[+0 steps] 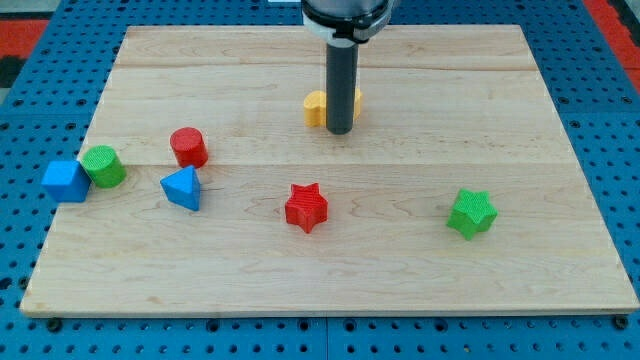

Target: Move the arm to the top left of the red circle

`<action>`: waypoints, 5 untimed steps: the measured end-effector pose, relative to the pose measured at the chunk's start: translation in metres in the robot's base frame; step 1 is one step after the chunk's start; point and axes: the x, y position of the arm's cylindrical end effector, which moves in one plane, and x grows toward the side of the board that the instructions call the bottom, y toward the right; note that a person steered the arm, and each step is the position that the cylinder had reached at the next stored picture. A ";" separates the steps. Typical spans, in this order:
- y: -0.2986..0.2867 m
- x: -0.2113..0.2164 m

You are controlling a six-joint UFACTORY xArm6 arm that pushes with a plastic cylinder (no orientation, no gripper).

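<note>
No brand, label or writing can be read anywhere in the camera view. The bench (420, 80) is a pale wooden board of joined planks with visible grain, and it is laid on a blue perforated surface (20, 150) that is seen around every edge; a patch of red is seen at the view's top left corner and another at the top right.

The tool is a straight dark rod hung from a black and silver mount at the view's top centre. It has no jaws, so nothing is held by it, and no wide or narrow setting can be told. My tip (341, 132) is set down at the upper middle of the bench, directly in front of a yellow block (316, 108), whose shape is partly hidden by the rod and cannot be made out; contact between them cannot be told.

The red circle (188, 147) is found on the view's left half, well apart from my tip, down and to the left of it. A green cylinder (104, 166) is placed to its left, touching a blue cube (66, 181) at the bench's left edge. A blue triangle (182, 188) is seen just below the red circle. A red star (306, 208) lies near the centre bottom, and a green star (471, 213) is seen at the right.
</note>
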 end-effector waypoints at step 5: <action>-0.006 -0.015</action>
